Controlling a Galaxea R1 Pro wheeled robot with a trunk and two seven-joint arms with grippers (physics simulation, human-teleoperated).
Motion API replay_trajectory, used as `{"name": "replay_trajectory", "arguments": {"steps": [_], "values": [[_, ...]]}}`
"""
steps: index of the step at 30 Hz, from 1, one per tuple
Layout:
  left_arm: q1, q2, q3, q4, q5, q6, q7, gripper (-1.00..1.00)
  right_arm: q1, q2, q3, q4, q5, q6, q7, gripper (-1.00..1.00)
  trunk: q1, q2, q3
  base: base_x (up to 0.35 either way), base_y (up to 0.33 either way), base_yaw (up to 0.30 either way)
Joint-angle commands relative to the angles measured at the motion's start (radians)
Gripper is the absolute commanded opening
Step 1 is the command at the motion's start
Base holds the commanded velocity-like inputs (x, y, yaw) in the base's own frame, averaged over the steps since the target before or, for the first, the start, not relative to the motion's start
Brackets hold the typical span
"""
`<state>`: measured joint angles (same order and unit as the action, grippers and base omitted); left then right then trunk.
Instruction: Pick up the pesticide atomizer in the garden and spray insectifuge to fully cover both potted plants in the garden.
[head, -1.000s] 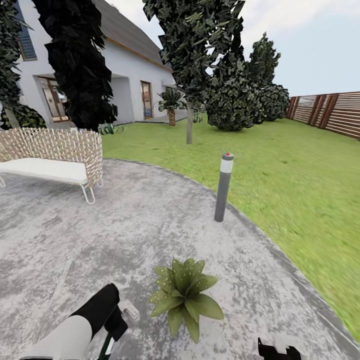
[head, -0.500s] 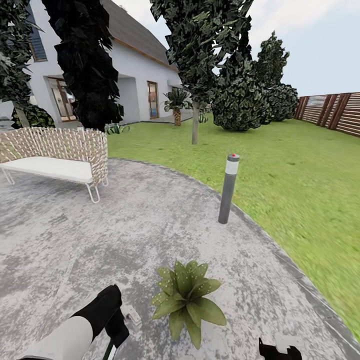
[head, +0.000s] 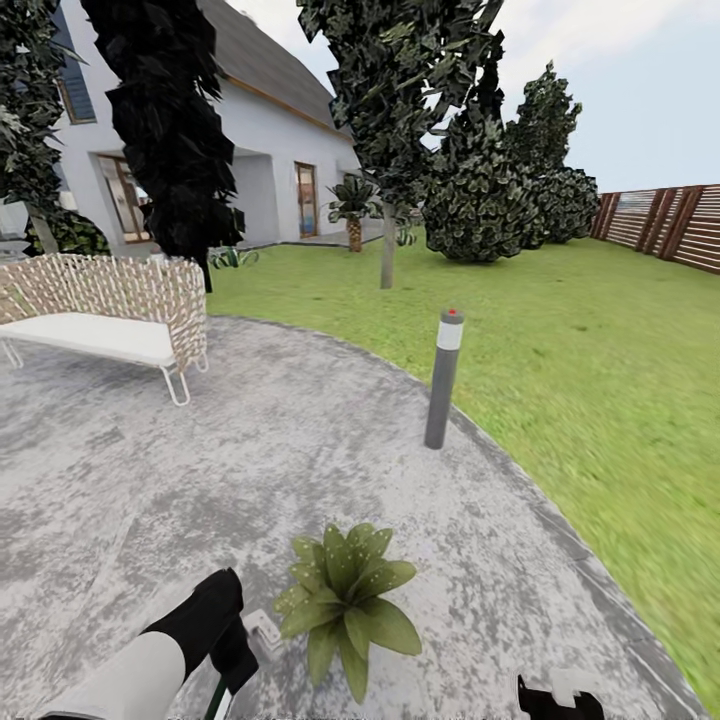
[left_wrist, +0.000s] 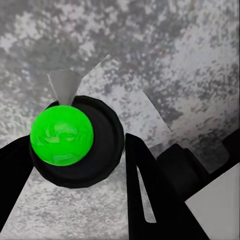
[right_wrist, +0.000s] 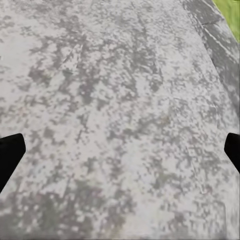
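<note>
— Tool on the left arm (left_wrist: 75, 165): what's it doing?
— Its dark fingers (left_wrist: 150, 195) are clamped on the pesticide atomizer (left_wrist: 75, 140), one on each side of the round black body with the bright green cap. In the head view the left tool (head: 232, 660) sits just beside the potted plant (head: 342, 600), on the side away from the lawn (head: 560, 340).
— Which way does the bottle run?
— Its long axis runs roughly toward the wrist camera, cap end nearest, with the grey speckled paving (left_wrist: 165, 55) behind it. Where the nozzle faces I cannot tell.
— Anything in the pot?
— A rosette of broad green leaves carrying pale specks of insectifuge (head: 352, 562); the pot itself is hidden beneath them.
— And the right tool (right_wrist: 120, 150)?
— Fingers well apart over the paving, holding nothing.
— Changes?
— Against the earlier pictures the plant and grey bollard lamp (head: 442, 378) sit further left; the distant house barely shifted, so the camera moved.
</note>
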<state>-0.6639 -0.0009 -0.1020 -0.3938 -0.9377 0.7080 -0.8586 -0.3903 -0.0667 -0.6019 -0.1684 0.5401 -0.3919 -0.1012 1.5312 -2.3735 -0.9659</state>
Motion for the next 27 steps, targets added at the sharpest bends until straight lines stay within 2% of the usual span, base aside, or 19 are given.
{"name": "replay_trajectory", "arguments": {"steps": [1, 3, 5, 7, 8, 10, 16, 22, 27], "values": [[0.0, 0.001, -0.001, 0.0, -0.009, 0.002, -0.009, -1.0, -0.001, 0.0, -0.006, 0.002, 0.011, -0.004, -0.005, 1.0, 0.0, 0.0, -0.001, -0.022, -0.022, 0.159], [-0.005, 0.009, 0.001, -0.002, -0.007, 0.003, -0.036, -1.0, -0.001, 0.001, -0.006, 0.003, 0.011, -0.004, -0.005, 1.0, 0.0, 0.0, -0.001, -0.008, -0.008, 0.236], [-0.008, 0.014, 0.001, -0.007, -0.017, 0.004, -0.119, -1.0, -0.001, 0.001, -0.006, 0.003, 0.011, -0.004, -0.005, 1.0, 0.0, 0.0, -0.001, -0.001, -0.001, 0.269], [-0.009, 0.017, 0.001, -0.01, -0.057, 0.007, -0.145, -1.0, -0.001, 0.001, -0.006, 0.003, 0.011, -0.004, -0.005, 1.0, 0.0, 0.0, -0.001, 0.0, 0.0, 0.274], [-0.01, 0.016, 0.004, -0.011, -0.106, 0.01, -0.157, -1.0, -0.001, 0.001, -0.006, 0.003, 0.011, -0.004, -0.005, 1.0, 0.0, 0.0, -0.001, 0.0, 0.0, 0.275], [-0.011, 0.014, 0.007, -0.011, -0.123, 0.008, -0.164, -1.0, -0.001, 0.001, -0.006, 0.003, 0.011, -0.004, -0.005, 1.0, 0.0, 0.0, -0.001, 0.0, 0.0, 0.275], [-0.011, 0.002, 0.009, -0.011, -0.125, 0.006, -0.166, -1.0, -0.001, 0.001, -0.006, 0.003, 0.011, -0.004, -0.005, 1.0, 0.0, 0.0, -0.001, 0.01, -0.031, 0.098], [-0.011, 0.001, 0.008, -0.011, -0.128, 0.006, -0.165, -1.0, -0.001, 0.001, -0.006, 0.003, 0.011, -0.004, -0.005, 1.0, 0.0, 0.0, -0.001, 0.086, -0.245, 0.002], [-0.011, 0.001, 0.007, -0.011, -0.13, 0.008, -0.165, -1.0, -0.001, 0.001, -0.006, 0.003, 0.011, -0.004, -0.005, 1.0, 0.0, 0.0, -0.001, 0.091, -0.261, 0.212]]}}
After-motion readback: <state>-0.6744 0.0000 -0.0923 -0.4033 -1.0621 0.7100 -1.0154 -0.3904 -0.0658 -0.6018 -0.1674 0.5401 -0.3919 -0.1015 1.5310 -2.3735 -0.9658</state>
